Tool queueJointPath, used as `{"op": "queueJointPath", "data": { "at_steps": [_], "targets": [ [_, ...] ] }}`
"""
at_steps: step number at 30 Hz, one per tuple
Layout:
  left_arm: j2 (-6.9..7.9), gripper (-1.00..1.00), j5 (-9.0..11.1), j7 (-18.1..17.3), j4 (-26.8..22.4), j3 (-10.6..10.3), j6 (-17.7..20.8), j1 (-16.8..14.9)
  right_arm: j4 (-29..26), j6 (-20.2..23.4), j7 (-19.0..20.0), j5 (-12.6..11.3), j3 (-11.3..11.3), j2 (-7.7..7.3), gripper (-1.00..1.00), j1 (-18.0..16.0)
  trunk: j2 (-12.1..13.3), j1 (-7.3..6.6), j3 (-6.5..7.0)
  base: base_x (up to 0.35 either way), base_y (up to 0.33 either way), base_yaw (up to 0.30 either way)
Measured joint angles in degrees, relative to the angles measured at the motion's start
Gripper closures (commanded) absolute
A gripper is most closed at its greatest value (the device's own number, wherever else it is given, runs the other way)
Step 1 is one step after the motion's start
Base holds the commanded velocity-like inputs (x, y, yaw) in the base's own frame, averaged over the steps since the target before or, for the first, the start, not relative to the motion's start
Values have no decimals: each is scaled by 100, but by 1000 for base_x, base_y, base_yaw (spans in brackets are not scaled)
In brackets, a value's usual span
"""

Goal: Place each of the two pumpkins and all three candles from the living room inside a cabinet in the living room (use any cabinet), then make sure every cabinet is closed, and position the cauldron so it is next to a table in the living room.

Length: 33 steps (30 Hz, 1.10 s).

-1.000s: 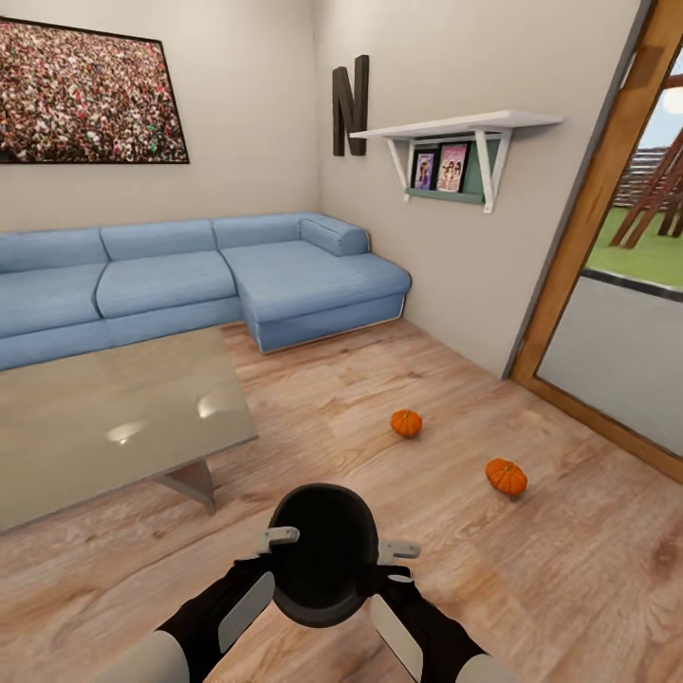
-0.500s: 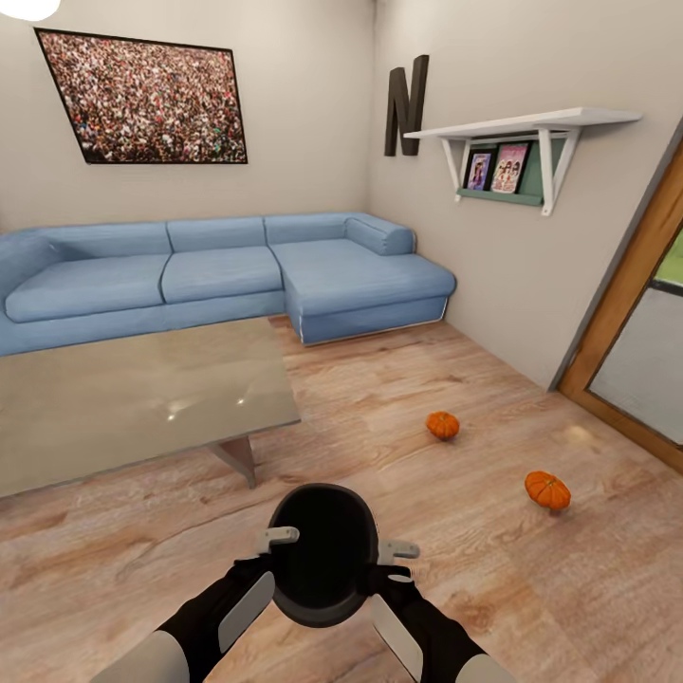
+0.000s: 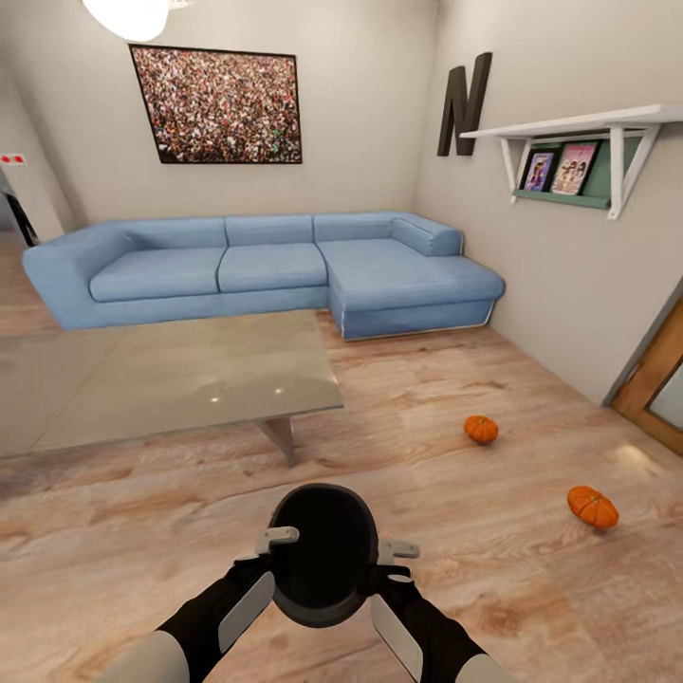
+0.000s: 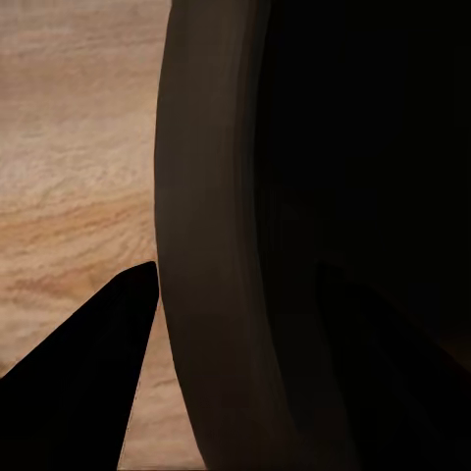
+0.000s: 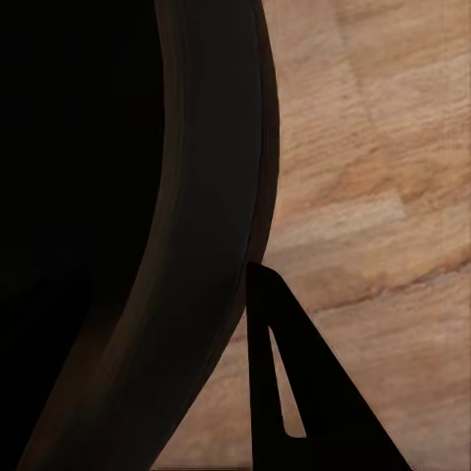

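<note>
I hold the black cauldron [image 3: 323, 555] low in front of me above the wood floor, mouth tilted toward my head camera. My left gripper [image 3: 272, 558] is shut on its left rim and my right gripper [image 3: 389, 562] on its right rim. The wrist views show the cauldron's rim [image 4: 226, 245] and wall [image 5: 196, 196] close up, with a dark finger [image 4: 93, 392] outside it. Two orange pumpkins lie on the floor to the right, one nearer the sofa [image 3: 481, 429] and one nearer the door [image 3: 593, 507]. The glossy grey table [image 3: 171, 375] stands ahead on the left. Candles and cabinet are out of view.
A blue corner sofa [image 3: 275, 270] runs along the back wall behind the table. On the right wall hang a white shelf [image 3: 579, 128] and a black letter N [image 3: 463, 104]. A wooden door frame [image 3: 655, 389] stands at the far right. Bare floor lies between me and the table.
The camera has swung left, so the sofa, table and pumpkins have shifted right in the picture. Both grippers and the cauldron keep the same place in view.
</note>
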Motion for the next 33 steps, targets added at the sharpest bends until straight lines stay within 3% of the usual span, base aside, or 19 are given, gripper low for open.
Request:
{"op": "queueJointPath", "data": {
  "at_steps": [9, 26, 33],
  "targets": [
    [-1, 100, 0, 0, 0, 0, -2, 0, -3, 1, 1, 2, -1, -1, 100, 0, 0, -1, 0, -8, 0, 274],
    [-1, 100, -5, -2, 2, 2, -1, -1, 0, 0, 1, 8, -6, 2, 100, 1, 0, -1, 0, 0, 0, 15],
    [-1, 100, 12, 2, -1, 4, -4, 0, -13, 19, 1, 19, -6, -3, 100, 0, 0, -1, 0, 0, 0, 219]
  ]
}}
